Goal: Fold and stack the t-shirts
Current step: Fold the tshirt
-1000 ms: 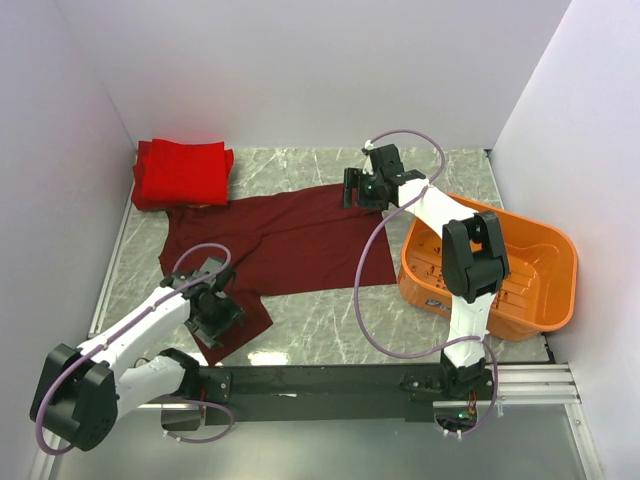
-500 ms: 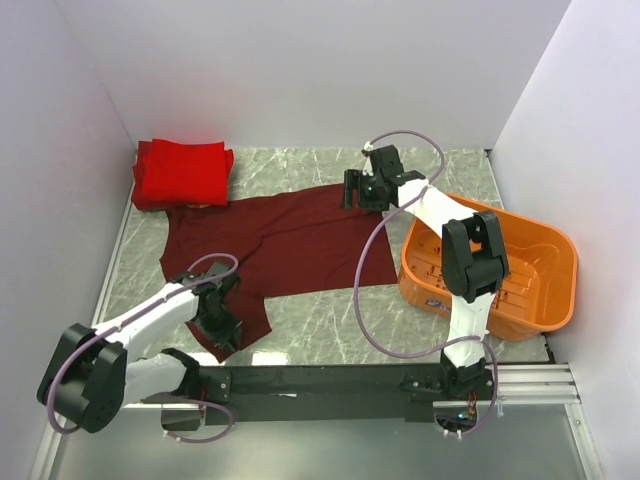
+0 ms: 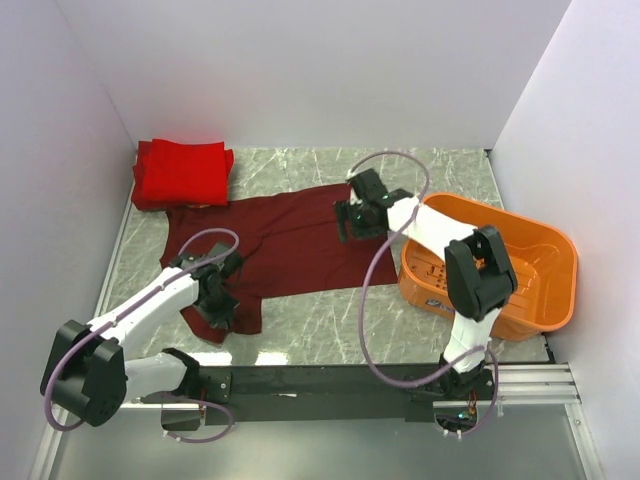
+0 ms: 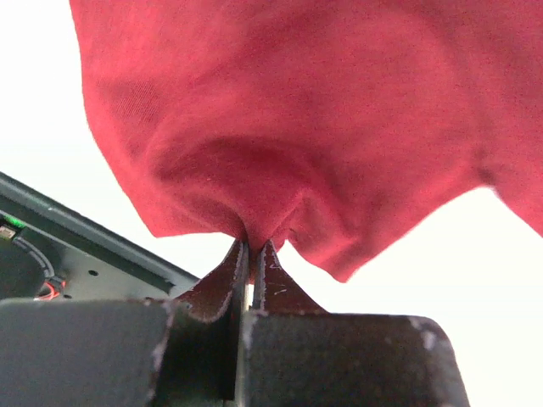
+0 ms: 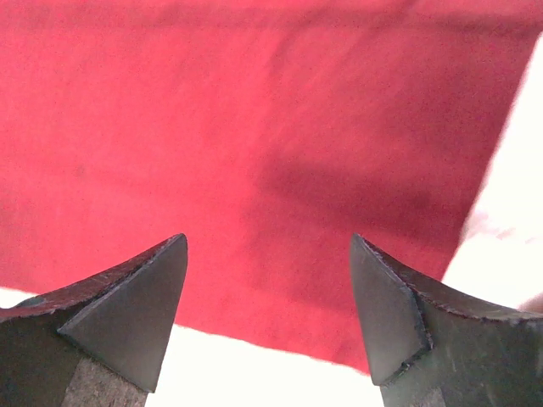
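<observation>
A dark maroon t-shirt lies spread flat on the marble table. At its near-left corner my left gripper is shut on a pinch of the cloth; the left wrist view shows the maroon t-shirt bunched between the closed fingers. My right gripper hovers open over the shirt's right part, near its hem. In the right wrist view the maroon t-shirt fills the frame beyond the spread fingertips, with nothing between them. Folded bright red t-shirts are stacked at the back left corner.
An orange plastic basket stands at the right, beside the right arm. White walls close in the table on the left, back and right. A black rail carrying the arm bases runs along the near edge.
My left gripper has shut on the shirt's near-left corner and drawn slightly inward. My right gripper moved from the shirt's back right corner toward the near edge, over the cloth, staying open.
</observation>
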